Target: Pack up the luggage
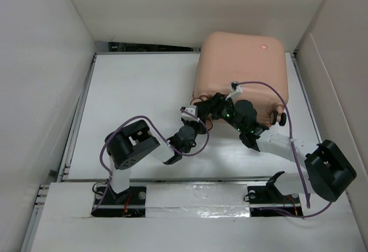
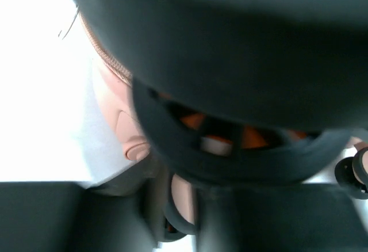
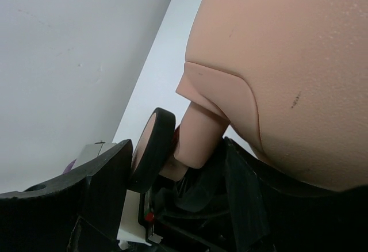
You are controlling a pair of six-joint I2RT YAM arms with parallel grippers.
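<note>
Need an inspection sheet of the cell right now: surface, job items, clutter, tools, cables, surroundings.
Surface: white table, no marks seen.
Job's things: luggage closed, lying flat at far right, wheels toward the arms.
Clutter: nothing seen.
Grippers: left tool at the luggage's near-left corner, state unclear; right tool straddles a wheel, grip unclear.
Cables: purple cables loop along both arms; the right one arcs over the luggage.
Surroundings: white walls on three sides.

One luggage (image 1: 241, 68), one left hand (image 1: 196, 119), one right hand (image 1: 214, 103); one table (image 1: 138, 91)
</note>
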